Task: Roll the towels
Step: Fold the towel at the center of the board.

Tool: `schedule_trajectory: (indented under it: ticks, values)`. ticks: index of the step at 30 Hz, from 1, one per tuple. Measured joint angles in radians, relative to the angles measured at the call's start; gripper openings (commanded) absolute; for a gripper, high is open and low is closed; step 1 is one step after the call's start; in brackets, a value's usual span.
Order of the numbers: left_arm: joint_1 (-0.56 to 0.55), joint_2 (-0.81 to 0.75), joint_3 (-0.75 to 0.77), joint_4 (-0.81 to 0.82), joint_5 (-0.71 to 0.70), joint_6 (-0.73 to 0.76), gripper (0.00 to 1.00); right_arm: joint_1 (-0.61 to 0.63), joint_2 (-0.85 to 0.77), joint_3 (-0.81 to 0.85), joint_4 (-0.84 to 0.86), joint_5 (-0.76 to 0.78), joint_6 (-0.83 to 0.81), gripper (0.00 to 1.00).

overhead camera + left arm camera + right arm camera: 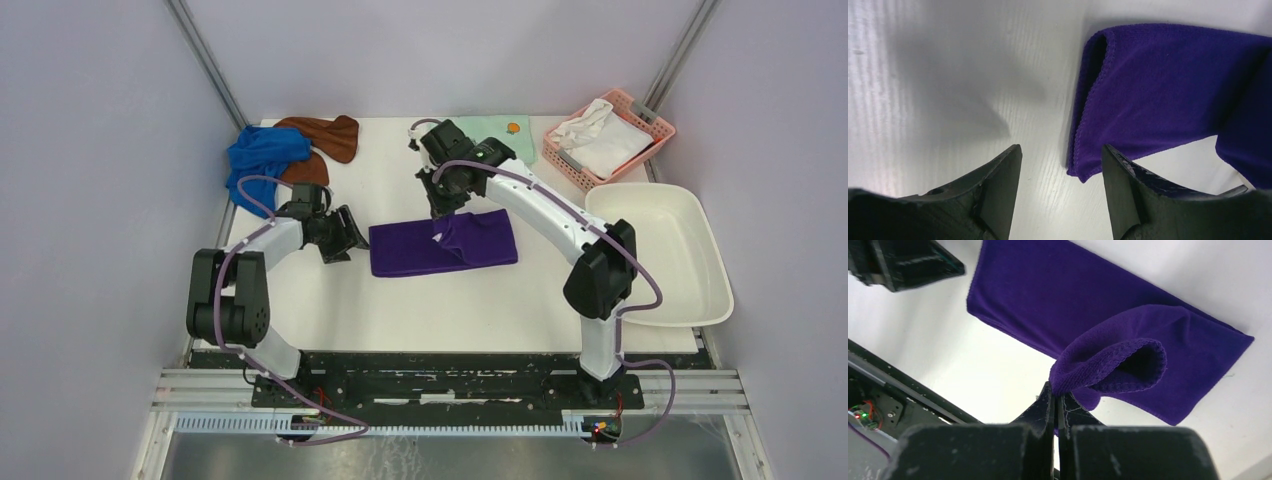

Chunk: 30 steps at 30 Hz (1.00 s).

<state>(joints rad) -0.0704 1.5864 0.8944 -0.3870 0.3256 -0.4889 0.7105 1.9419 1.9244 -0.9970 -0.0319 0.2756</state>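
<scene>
Left jaws parted | right jaws pinching purple towel [1058, 305] | white table [420, 310], grey walls [100, 150]

readable text: none | labels: none | numbers: none | signs: none

At ten o'clock on the table [400, 300] in the top view, the royal blue towel [262, 155] lies over part of the rust-brown towel [325, 135], and at twelve o'clock the right arm [545, 205] covers part of the pale green towel [497, 128]. The left wrist view cuts the dark purple towel [1168, 95] off at three o'clock. Its pinched hem vanishes between the pressed-together fingers of the right hand [1054, 405].
</scene>
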Motion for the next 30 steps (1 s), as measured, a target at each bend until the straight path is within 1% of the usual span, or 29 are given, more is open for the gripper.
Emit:
schedule_trajectory:
  ticks: [7,13,20,30]
  values:
    - [-0.029,0.055,0.000,0.029,0.017,-0.023,0.58,0.045,0.051,0.069,-0.002,-0.002,0.027,0.03]
    - [-0.043,0.080,0.000,0.047,0.017,-0.023,0.46,0.065,0.109,0.098,0.016,0.006,0.045,0.04]
    - [-0.052,0.090,0.000,0.053,0.016,-0.024,0.36,0.082,0.185,0.104,0.068,-0.021,0.047,0.04]
    - [-0.068,0.090,0.000,0.053,0.015,-0.024,0.27,0.100,0.195,0.100,0.123,-0.028,0.050,0.05]
